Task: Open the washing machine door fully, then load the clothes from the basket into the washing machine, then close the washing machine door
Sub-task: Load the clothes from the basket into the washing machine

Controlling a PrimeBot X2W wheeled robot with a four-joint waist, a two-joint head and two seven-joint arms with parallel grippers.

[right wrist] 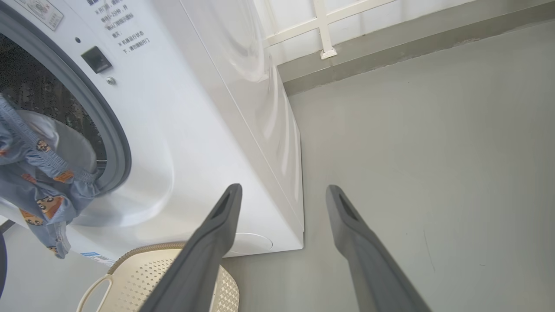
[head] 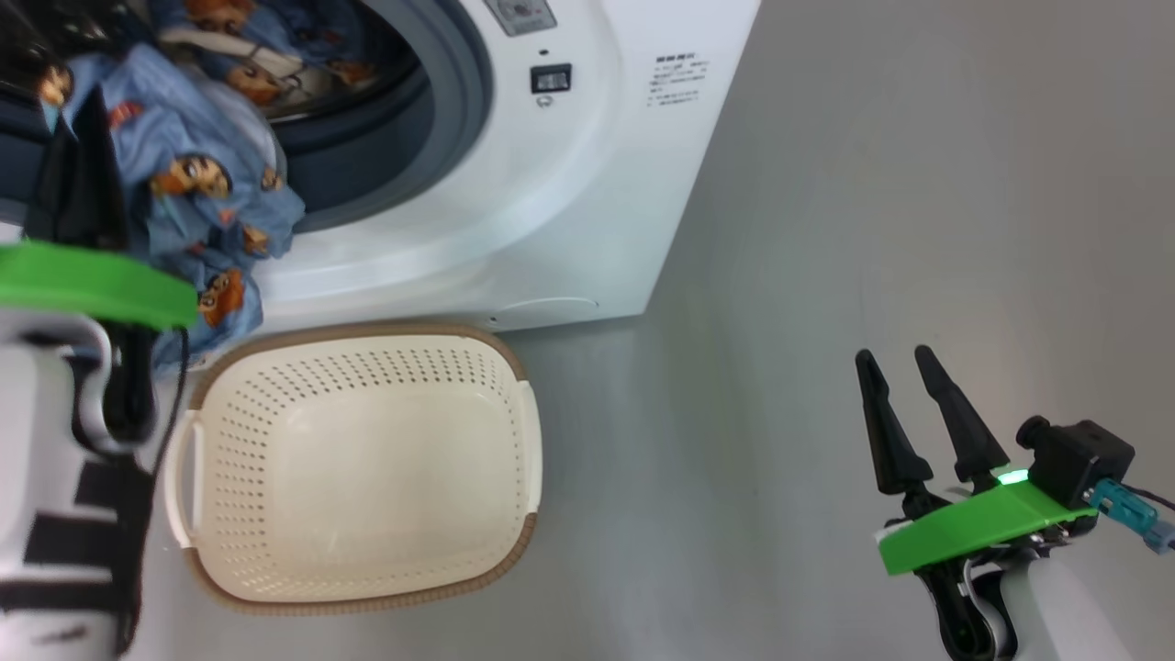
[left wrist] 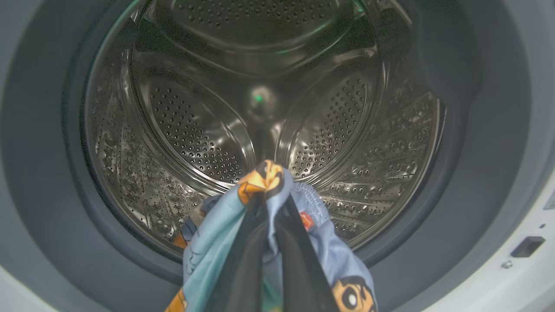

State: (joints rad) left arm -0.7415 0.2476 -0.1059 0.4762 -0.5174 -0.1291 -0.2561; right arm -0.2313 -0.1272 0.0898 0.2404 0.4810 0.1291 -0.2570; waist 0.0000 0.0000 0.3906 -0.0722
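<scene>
The washing machine point(head: 569, 211) stands white at the top, its grey gasket point(head: 464, 101) ringing the open mouth. The left claw point(head: 90, 115) reaches up at the left edge, dark fingers pressed together among the light blue clothes point(head: 184, 174), which drape over the lower lip of the opening; more printed cloth lies inside. The basket point(head: 367, 329) sits on the grey floor point(head: 826, 229) just before the machine, its perforated inside showing. The right claw point(head: 892, 353) hangs well apart at lower right, fingers spread.
</scene>
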